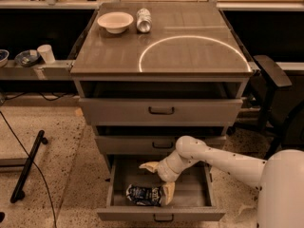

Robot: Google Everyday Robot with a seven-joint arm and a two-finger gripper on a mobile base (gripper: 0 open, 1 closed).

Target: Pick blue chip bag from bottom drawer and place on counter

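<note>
The blue chip bag (144, 194) lies flat in the front left of the open bottom drawer (161, 214). My gripper (158, 180) reaches down into the drawer from the right on a white arm. Its two pale fingers are spread wide: one finger (168, 192) rests at the bag's right end, the other points left above the bag toward the drawer's back. The fingers hold nothing. The counter (118, 56) is the glossy top of the cabinet with a bright ring reflection.
A white bowl (115, 21) and a silver can (143, 19) stand at the back left of the counter. Two upper drawers (161, 110) are slightly pulled out. A pale workbench with cups (46, 53) is at left. A black bar (27, 166) lies on the floor. A dark chair (273, 75) is right.
</note>
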